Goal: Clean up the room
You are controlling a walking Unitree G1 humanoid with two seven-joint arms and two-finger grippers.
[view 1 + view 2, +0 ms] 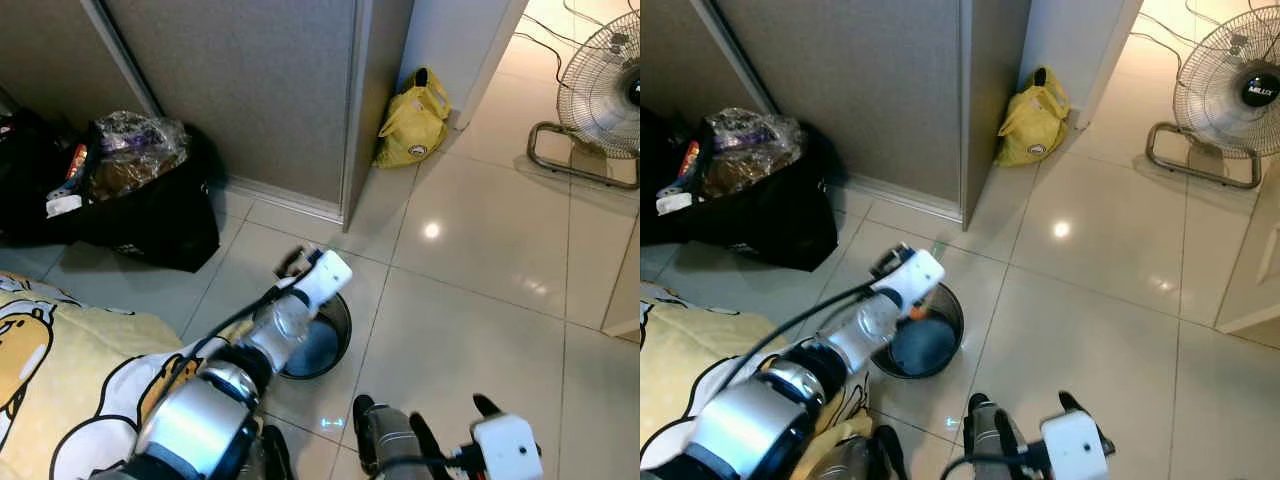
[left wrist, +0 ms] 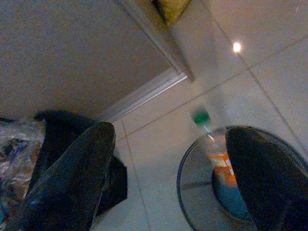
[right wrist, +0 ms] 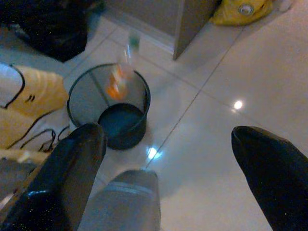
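Right hand [image 3: 163,168]: open, idle. Left hand [image 2: 168,168]: open above bin [image 3: 108,107]; bottle [image 3: 118,79] dropping in. Step: disposal. Next: fetch further litter.

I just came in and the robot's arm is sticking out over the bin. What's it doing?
It's tidying up. The left gripper is open above the wire wastebasket on the tiled floor, and a plastic bottle with a green cap and orange label is blurred at the basket's mouth, apparently dropping in. The right gripper hangs open nearby, holding nothing. A black bag and a yellow bag sit by the wall.
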